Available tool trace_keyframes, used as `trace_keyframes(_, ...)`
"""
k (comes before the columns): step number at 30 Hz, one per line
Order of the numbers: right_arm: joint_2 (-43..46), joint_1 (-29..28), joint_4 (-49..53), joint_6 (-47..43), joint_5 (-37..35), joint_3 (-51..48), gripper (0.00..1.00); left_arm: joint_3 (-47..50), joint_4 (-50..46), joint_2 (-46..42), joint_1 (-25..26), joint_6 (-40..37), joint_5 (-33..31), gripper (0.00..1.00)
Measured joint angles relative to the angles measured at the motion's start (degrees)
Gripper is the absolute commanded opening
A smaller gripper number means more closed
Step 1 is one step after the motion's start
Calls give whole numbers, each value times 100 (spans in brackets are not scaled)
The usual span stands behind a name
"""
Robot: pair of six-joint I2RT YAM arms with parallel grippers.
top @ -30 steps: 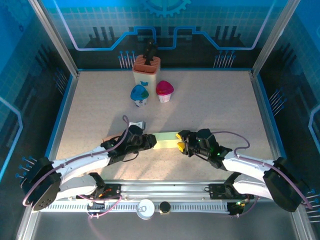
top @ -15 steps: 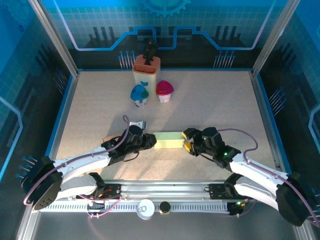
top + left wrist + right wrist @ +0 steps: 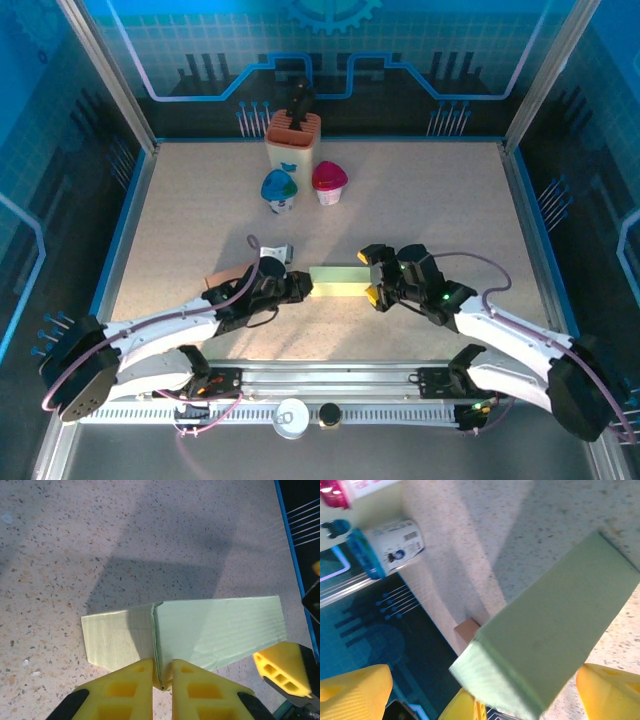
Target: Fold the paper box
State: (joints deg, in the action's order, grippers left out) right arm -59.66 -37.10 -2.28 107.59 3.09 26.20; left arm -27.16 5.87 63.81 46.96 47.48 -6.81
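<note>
The paper box (image 3: 336,281), pale green and opened out into a box shape, lies on the speckled table between the two arms. My left gripper (image 3: 303,287) is at its left end. In the left wrist view the yellow fingers (image 3: 125,690) are shut on the box's (image 3: 220,630) near folded edge. My right gripper (image 3: 373,276) stands open at the box's right end, one fingertip on each side and neither touching. In the right wrist view the box (image 3: 555,640) lies between the widely spread fingers (image 3: 357,692) of my right gripper (image 3: 482,682).
At the back of the table stand an orange holder (image 3: 294,138), a blue-lidded cup (image 3: 279,188) and a pink-lidded cup (image 3: 329,181). A brown card piece (image 3: 215,278) lies left of the left gripper. Blue walls and metal posts border the table.
The right gripper has let go of the box's right end and opened wide, pulling back a little to the right. The left gripper has closed tighter on the box's left end.
</note>
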Motion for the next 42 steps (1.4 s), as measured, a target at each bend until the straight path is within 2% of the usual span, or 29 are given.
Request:
trace_keyframes(6,-452,85,-323,302,122,0,91,17,0,-13,291,2,-164,13)
trace_keyframes(11,-935,208,-874,374,321,-59,71,260,-2,-13,715,44,-350,14)
trace_keyframes(15,-1075,232,-1281,302,448,-216,67,367,-109,-13,931,61,-498,23)
trace_keyframes(19,-1097,232,-1386,146,610,-227,71,365,-229,-46,957,83,-664,36)
trace_keyframes(22,-1139,254,-1440,28,758,-234,78,345,-411,-164,957,101,-796,42)
trace_keyframes(28,-1119,538,-1023,-400,1058,-260,85,153,-643,-289,957,109,-890,43)
trace_keyframes(34,-772,815,-177,-1084,1239,-256,86,42,-778,-372,931,107,-898,44)
trace_keyframes(38,-396,981,511,-1668,1231,-179,86,20,-868,-573,610,101,-704,47)
trace_keyframes(39,-205,1025,907,-1978,1123,-48,97,20,-879,-645,413,79,-575,50)
trace_keyframes(41,125,1073,1556,-2643,828,330,100,7,-931,-807,-90,39,-258,60)
trace_keyframes(42,271,1104,1814,-3047,662,579,100,-13,-975,-905,-415,11,-81,81)
